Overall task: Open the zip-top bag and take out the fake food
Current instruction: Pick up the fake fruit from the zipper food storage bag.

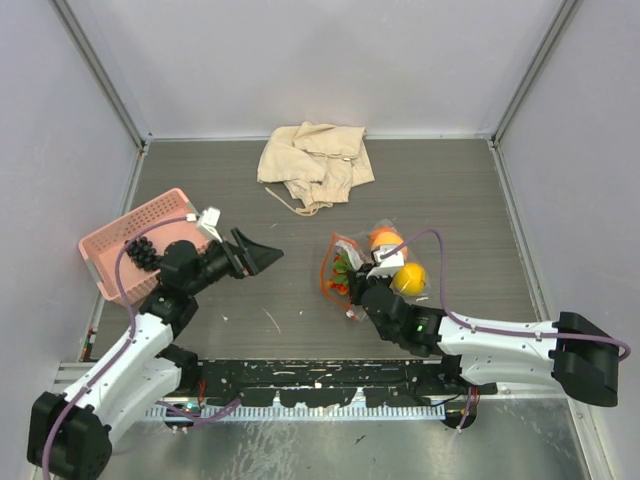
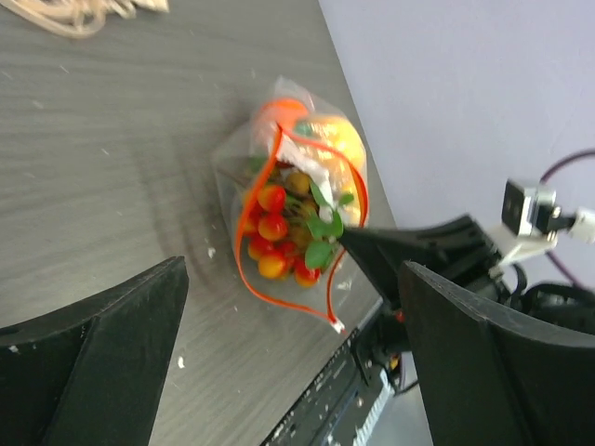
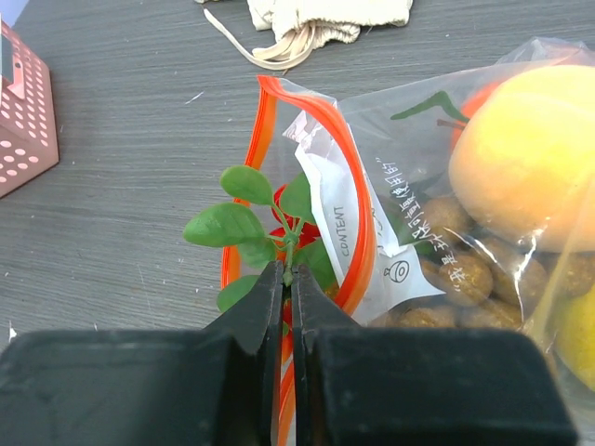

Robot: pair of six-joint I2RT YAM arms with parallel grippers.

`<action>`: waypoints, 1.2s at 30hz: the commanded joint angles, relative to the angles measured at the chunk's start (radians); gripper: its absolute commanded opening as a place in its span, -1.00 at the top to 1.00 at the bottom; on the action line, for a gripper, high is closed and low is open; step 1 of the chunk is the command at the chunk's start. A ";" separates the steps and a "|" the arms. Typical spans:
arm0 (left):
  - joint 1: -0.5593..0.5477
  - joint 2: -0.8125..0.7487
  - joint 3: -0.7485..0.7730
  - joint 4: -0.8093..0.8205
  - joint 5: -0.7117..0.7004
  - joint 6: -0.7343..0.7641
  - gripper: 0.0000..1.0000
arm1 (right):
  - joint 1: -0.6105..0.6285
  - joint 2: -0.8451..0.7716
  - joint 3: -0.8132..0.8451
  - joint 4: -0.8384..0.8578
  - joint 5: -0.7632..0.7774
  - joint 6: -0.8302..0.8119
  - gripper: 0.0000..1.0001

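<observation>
The clear zip-top bag point(image 1: 343, 262) lies mid-table with its orange-red zip strip point(image 3: 358, 186) gaping open. In its mouth sits a red-and-orange berry cluster point(image 2: 274, 232) with green leaves point(image 3: 228, 223). My right gripper point(image 3: 286, 274) is shut on that cluster's green stem at the bag's opening. Deeper in the bag are an orange fruit point(image 1: 385, 240), a yellow lemon point(image 1: 408, 278) and a tan-brown bumpy cluster point(image 3: 465, 269). My left gripper point(image 1: 262, 255) hovers left of the bag, wide open and holding nothing. Dark purple grapes point(image 1: 142, 252) lie in the pink basket.
The pink mesh basket point(image 1: 120, 240) stands at the left edge, just behind my left arm. A crumpled beige cloth point(image 1: 315, 160) lies at the back centre. Grey walls close in the table on three sides.
</observation>
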 commanded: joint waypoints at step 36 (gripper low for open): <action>-0.396 0.312 0.026 0.440 0.091 0.804 -0.71 | -0.294 -0.174 0.123 -0.066 -0.733 -0.540 0.99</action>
